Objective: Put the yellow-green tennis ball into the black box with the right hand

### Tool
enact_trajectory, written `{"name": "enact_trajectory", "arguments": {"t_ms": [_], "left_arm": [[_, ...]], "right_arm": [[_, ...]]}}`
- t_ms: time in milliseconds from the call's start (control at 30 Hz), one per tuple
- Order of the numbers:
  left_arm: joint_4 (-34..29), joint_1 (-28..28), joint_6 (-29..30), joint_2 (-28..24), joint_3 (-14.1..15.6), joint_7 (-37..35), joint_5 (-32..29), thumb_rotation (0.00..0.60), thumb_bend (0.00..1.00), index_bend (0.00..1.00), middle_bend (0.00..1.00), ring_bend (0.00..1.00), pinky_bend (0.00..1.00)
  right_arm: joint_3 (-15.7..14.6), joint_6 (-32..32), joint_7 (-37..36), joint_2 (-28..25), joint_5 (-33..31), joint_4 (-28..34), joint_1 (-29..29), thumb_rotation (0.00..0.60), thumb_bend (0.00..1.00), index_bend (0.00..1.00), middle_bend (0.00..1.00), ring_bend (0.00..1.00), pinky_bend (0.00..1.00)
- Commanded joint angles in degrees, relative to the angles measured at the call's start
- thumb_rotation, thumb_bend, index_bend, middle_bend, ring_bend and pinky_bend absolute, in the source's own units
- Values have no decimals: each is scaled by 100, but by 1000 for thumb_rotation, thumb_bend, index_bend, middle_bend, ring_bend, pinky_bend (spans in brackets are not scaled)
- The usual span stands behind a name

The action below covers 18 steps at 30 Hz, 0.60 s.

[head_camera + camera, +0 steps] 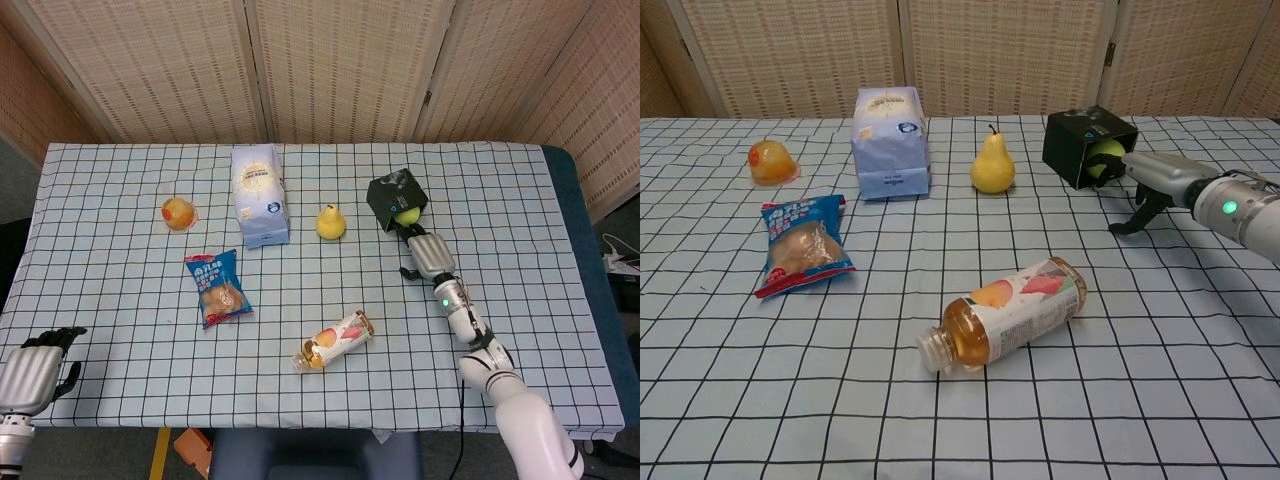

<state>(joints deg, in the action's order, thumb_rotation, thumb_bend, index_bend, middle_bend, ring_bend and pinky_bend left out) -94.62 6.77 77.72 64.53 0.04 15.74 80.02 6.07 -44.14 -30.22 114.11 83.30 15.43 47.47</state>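
1 tennis ball [1103,158] in 1 black box [1072,143] | right hand [1148,183] fingers released | left hand [38,368] fingers half open

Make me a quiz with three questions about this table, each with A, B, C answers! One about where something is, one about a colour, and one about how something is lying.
1. Where is the tennis ball?
A. In the black box's opening
B. Beside the pear
C. On the snack bag

2. What colour is the snack bag?
A. Green
B. Blue
C. Black

3. How is the bottle?
A. Upright
B. On its side
C. Held by a hand

Answers:
1 A: the ball sits inside the side opening of the box, just beyond the right hand.
2 B: the bag has blue wrapping.
3 B: the bottle lies flat on the cloth, with no hand near it.
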Motion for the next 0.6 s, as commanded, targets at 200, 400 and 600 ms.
{"name": "enact_trajectory", "arguments": {"t_ms": [200,400,600], "left_arm": [[8,7,-20,1,-2,-3,-29,600,453,277,302,271,378],[-5,0,-1,-12,0,-25,-20,600,452,277,301,272,379],[-23,-7,16,-26,-1,-49,-17,600,452,277,303,272,378]], "right_arm": [[-57,-27,-127,43,58,-90,-4,600,129,0,0,0,132],[-48,-28,-83,60,43,-130,-13,600,128,0,0,0,132],[-35,-172,23,-14,35,-56,-65,600,129,0,0,0,132]]}}
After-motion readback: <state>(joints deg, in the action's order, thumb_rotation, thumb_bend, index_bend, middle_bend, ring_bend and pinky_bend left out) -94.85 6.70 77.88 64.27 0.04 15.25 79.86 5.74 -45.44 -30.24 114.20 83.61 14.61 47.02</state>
